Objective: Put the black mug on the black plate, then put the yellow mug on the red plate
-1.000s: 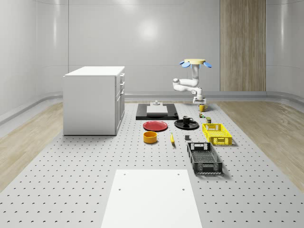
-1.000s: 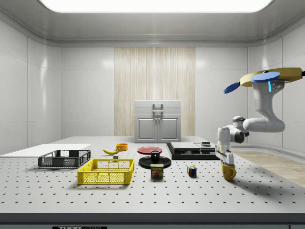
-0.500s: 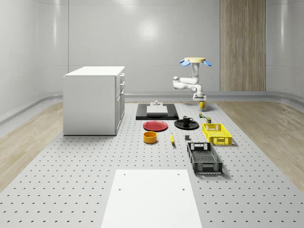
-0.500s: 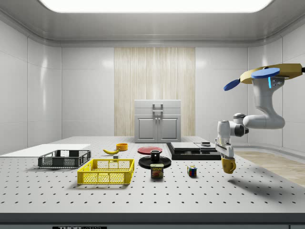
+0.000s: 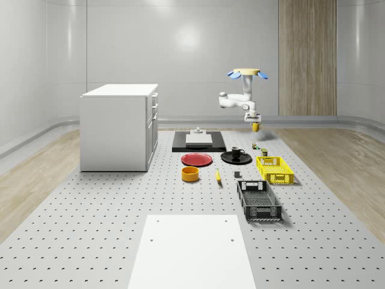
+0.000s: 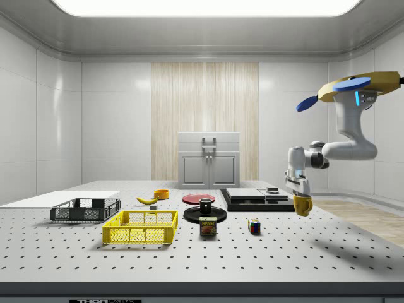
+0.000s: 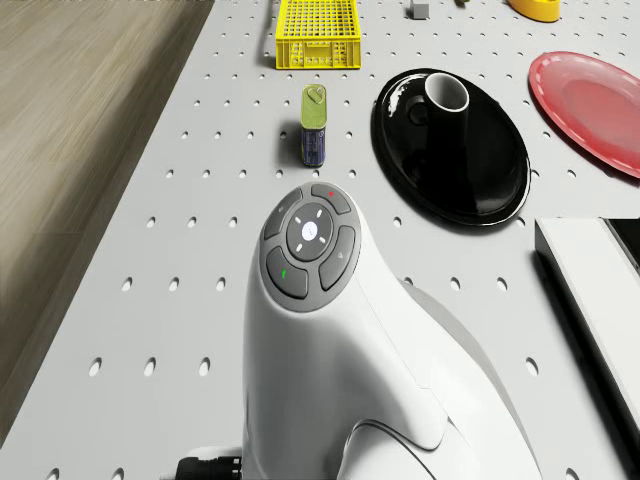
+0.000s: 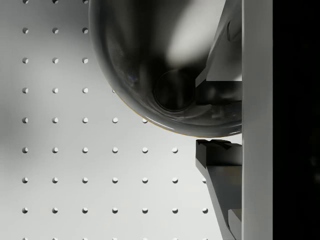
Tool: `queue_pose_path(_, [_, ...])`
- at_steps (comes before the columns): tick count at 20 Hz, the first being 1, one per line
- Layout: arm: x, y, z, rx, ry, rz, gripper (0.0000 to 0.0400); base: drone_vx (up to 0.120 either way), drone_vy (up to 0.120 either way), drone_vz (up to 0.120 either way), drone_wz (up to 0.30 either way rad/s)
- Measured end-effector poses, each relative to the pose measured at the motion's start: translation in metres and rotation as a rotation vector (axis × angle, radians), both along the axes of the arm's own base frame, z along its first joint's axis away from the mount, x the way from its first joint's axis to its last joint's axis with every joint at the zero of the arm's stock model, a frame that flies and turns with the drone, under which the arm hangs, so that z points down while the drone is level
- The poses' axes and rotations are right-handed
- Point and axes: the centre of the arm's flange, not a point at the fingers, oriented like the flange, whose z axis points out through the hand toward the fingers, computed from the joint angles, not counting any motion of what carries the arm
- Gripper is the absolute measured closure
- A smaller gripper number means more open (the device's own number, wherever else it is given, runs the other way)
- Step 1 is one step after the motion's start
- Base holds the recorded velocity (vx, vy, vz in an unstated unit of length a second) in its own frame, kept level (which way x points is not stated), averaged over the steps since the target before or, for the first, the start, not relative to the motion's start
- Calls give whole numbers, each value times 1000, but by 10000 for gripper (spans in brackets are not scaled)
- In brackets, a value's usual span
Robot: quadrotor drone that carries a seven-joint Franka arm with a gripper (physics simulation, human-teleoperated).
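At the right of the side view the drone (image 6: pixel 360 88) hovered over the worktop (image 6: pixel 189 252), its tool (image 6: pixel 299 187) pinching the yellow mug (image 6: pixel 302 204) aloft, probably to clear objects before the red plate (image 6: pixel 197 198).

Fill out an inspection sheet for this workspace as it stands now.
Surface: perforated table, white sheet near the front.
Job's things: black mug on black plate; yellow mug in the air; red plate bare.
Clutter: yellow crate, black crate, orange bowl, banana, can, cube.
Grippers: claw shut on yellow mug; drone hovers over the table's far end.
Cables: nothing seen.
Surroundings: white cabinet.
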Motion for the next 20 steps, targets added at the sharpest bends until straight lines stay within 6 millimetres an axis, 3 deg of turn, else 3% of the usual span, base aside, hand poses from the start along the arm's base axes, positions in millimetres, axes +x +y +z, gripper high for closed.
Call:
queue_pose_path(5, [0, 0, -1, 0, 0, 8, 301, 0, 0, 112, 40])
queue_pose_path(10, [-1, -8, -1, -9, 2, 146, 298, 0, 0, 0, 300])
queue_pose_path(15, [0, -2, -1, -6, 1, 195, 295, 0, 0, 0, 20])
queue_pose_path(20, [0, 0, -1, -3, 1, 249, 297, 0, 0, 0, 280])
